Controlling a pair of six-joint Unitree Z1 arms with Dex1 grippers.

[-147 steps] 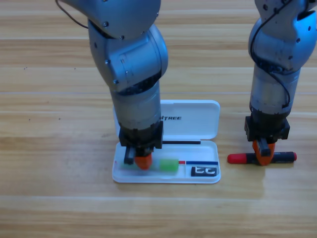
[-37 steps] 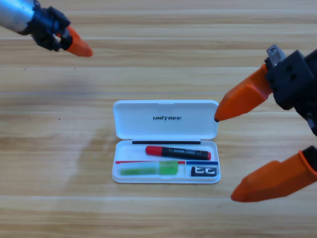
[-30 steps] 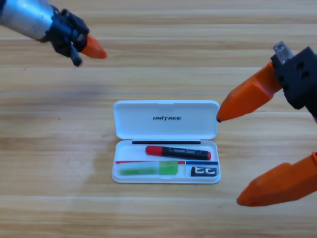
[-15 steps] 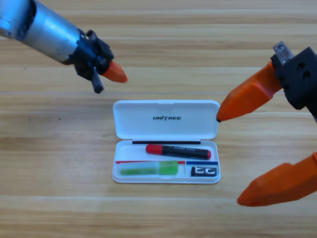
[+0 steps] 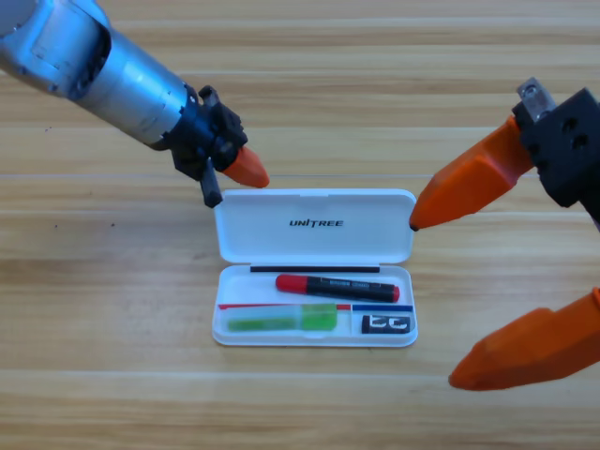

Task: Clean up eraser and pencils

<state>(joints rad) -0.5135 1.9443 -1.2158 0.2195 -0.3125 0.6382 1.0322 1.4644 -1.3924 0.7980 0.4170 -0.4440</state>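
While you look down from the high view, the white case (image 5: 314, 268) lies open in the middle of the tabletop (image 5: 94, 328), its lid folded back flat toward the top of the picture. Everything you were after sits in the lower tray. The black pencil with the red cap end (image 5: 337, 287) lies along the upper part of the tray, slightly tilted, red end to the left. Just below it you have the translucent green pencil (image 5: 282, 321), lying level along the front wall. The eraser (image 5: 386, 323) rests in the tray's lower right corner, just right of the green pencil and close under the black pencil's right end.

Your left tool (image 5: 246, 169) comes in from the upper left corner on its grey arm, pointing down and to the right. Its orange tip hangs right at the top left corner of the lid; you cannot tell whether it touches the case. One orange jaw shows and the other is hidden, so you cannot tell how that tool stands.

Your right tool (image 5: 429, 298) looms large at the right edge, partly cut off, its two orange jaws spread wide and holding nothing. The upper jaw's tip sits by the lid's right edge; the lower jaw points toward the tabletop right of the tray.
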